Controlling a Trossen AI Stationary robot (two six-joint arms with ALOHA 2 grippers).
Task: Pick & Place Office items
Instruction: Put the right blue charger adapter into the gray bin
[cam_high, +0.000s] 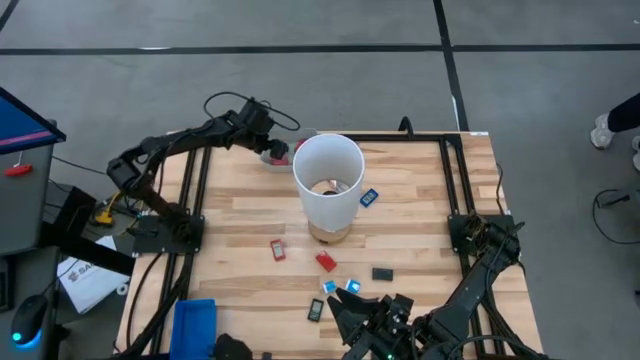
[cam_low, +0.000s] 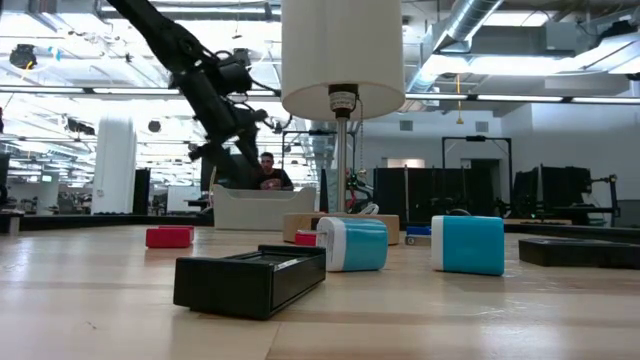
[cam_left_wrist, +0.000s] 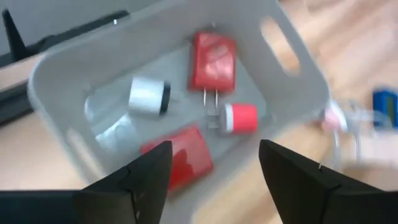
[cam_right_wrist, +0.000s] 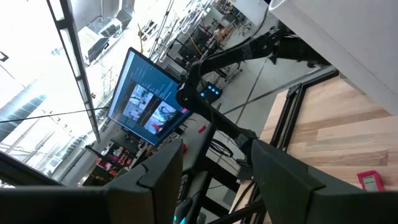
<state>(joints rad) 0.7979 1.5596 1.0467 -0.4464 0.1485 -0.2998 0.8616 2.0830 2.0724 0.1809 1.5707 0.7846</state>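
My left gripper (cam_left_wrist: 214, 149) is open and empty, hovering above the grey tray (cam_left_wrist: 311, 74) at the table's far edge (cam_high: 272, 157). In the tray lie a red plug piece (cam_left_wrist: 212, 60), another red piece (cam_left_wrist: 180, 158), a white-and-black piece (cam_left_wrist: 148, 95) and a red-and-white one (cam_left_wrist: 239, 117). More office items lie flat on the table near the white cylinder (cam_high: 327, 180): two red (cam_high: 278, 249) (cam_high: 326, 262), two light blue (cam_high: 352, 286) (cam_high: 330, 287), a blue one (cam_high: 368, 197), two black (cam_high: 382, 272) (cam_high: 316, 309). My right gripper (cam_right_wrist: 214, 155) is open and empty, high at the near edge (cam_high: 350, 312).
The tall white cylinder (cam_low: 342, 50) stands mid-table on a thin stem and a wooden base (cam_high: 328, 234). A blue tray (cam_high: 195, 322) sits at the near left corner. Black frame rails (cam_high: 195, 190) run along both table sides. A person (cam_low: 268, 172) sits in the room beyond.
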